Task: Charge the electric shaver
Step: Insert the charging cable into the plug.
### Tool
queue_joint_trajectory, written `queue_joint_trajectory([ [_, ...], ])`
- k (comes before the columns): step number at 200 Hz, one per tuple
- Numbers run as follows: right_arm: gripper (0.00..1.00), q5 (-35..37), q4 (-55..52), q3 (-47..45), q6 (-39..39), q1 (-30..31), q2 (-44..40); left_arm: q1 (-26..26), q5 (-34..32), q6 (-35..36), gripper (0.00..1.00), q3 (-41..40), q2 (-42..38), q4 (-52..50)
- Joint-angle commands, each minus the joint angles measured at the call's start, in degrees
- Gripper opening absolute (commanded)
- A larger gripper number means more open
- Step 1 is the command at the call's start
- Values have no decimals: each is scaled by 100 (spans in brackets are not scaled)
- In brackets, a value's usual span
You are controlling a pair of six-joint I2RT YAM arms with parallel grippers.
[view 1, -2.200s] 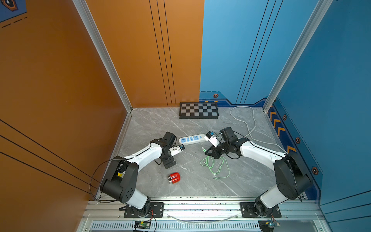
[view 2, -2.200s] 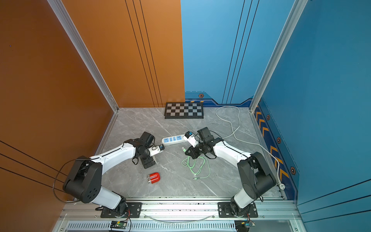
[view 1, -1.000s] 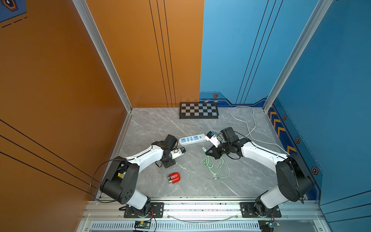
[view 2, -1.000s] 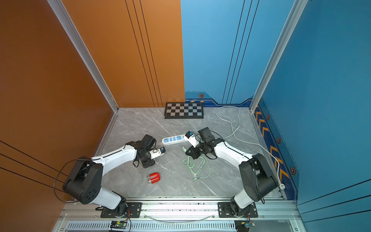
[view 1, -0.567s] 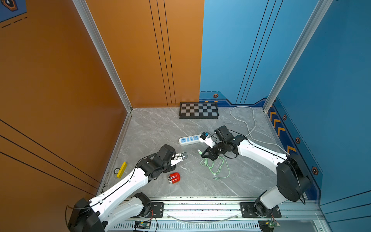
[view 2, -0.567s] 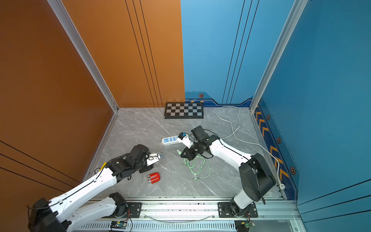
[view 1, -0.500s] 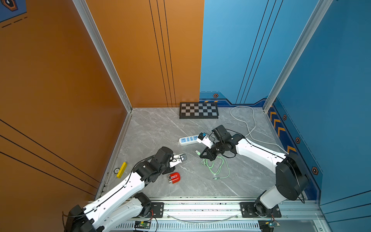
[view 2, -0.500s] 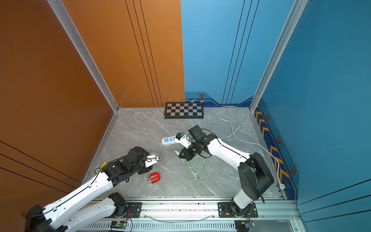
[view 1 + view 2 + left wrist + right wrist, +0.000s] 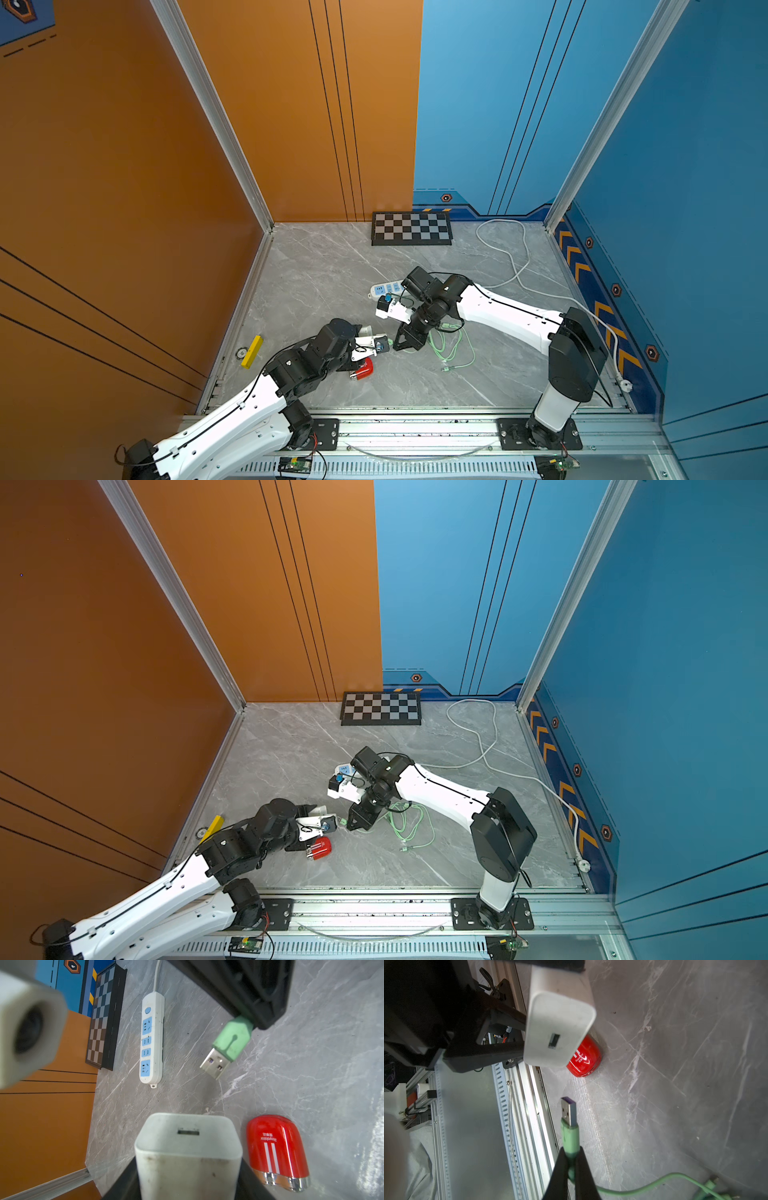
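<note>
Both arms have brought their grippers close together over the table. The left gripper (image 9: 188,1180) clamps the white charger (image 9: 188,1140). The right gripper (image 9: 570,1159) pinches the green plug (image 9: 569,1109), which now faces the charger's port across a gap, so plugging in looks next. The tabletop (image 9: 332,266) behind is open. The red shaver (image 9: 274,1147) lies just beside the charger, near the rail.

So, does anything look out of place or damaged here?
Nothing looks broken. A yellow block lies stray beside the orange wall, and the white charger block has dark smudges on its casing.
</note>
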Motion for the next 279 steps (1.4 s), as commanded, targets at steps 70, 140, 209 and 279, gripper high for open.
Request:
queue_joint_trajectory([
  [70,0,61,-409,639,-96,203,366,-455,276,4,0,161,114,70],
  [140,0,78,-455,604,-81,369,374,-448,177,61,0,122,26,63],
  [209,0,211,-465,674,-72,396,446,-466,261,25,0,162,-75,-22],
  [279,0,392,-787,899,-199,419,515,-528,250,312,0,160,34,-137],
])
